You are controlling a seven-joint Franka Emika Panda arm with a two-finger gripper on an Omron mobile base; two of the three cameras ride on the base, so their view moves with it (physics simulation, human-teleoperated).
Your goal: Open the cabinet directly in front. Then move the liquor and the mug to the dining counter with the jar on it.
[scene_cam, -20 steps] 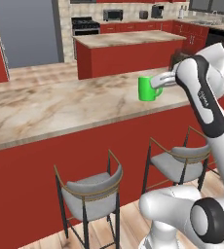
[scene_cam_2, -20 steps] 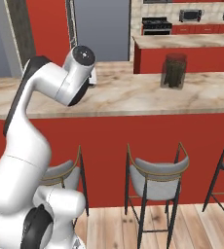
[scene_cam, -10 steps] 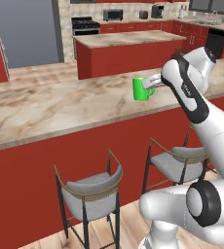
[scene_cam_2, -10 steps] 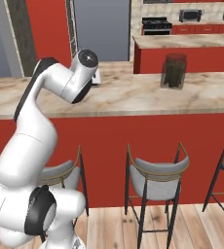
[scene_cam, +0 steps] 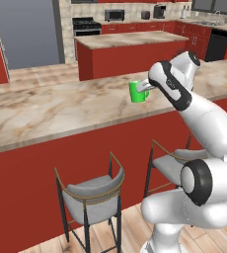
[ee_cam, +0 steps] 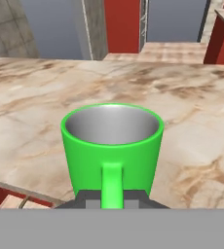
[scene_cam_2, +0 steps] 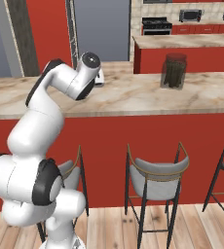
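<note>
Leftward since a second ago — mug [scene_cam: 137, 92] and tool [scene_cam: 146, 87] shifted along the table [scene_cam: 61, 111].
Tool clamped on the mug's handle, holding it upright over the marbled top — the jar [scene_cam_2: 174, 71] stands well apart to the right.

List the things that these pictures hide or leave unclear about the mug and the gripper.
- Mug base: in the left base view I cannot tell if it touches the dining counter.
- Gripper fingertips: in the hand view the mug handle covers them.
- Mug in the right base view: hidden behind the arm.
</note>
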